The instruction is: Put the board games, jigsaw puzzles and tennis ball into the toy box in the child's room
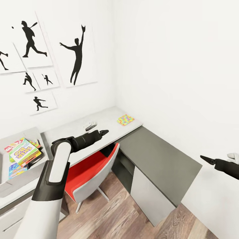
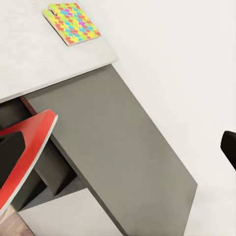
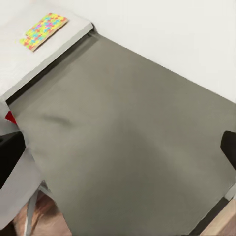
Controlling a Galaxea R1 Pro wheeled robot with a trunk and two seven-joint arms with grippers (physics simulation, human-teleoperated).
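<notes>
One jigsaw puzzle [image 1: 125, 119] lies flat near the far right corner of the pale table [image 1: 76, 127]; it also shows in the left wrist view as the puzzle [image 2: 72, 22] and in the right wrist view as the puzzle [image 3: 44, 30]. The grey toy box [image 1: 37, 132] stands at the table's left end. It holds the green Skip-Bo board game [image 1: 25, 152] stacked on other colourful flat toys [image 1: 16, 169]. My left gripper [image 1: 104, 132] hovers open and empty over the table's front edge, well short of the puzzle. My right gripper [image 1: 204, 158] hangs open and empty off to the right. The tennis ball is out of view.
A red chair [image 1: 89, 169] is tucked under the table below my left arm. The dark grey top of a low cabinet beside the table lies between the two grippers. A small white and dark object [image 1: 90, 125] lies on the table. White walls close in behind and to the right; wood floor lies below.
</notes>
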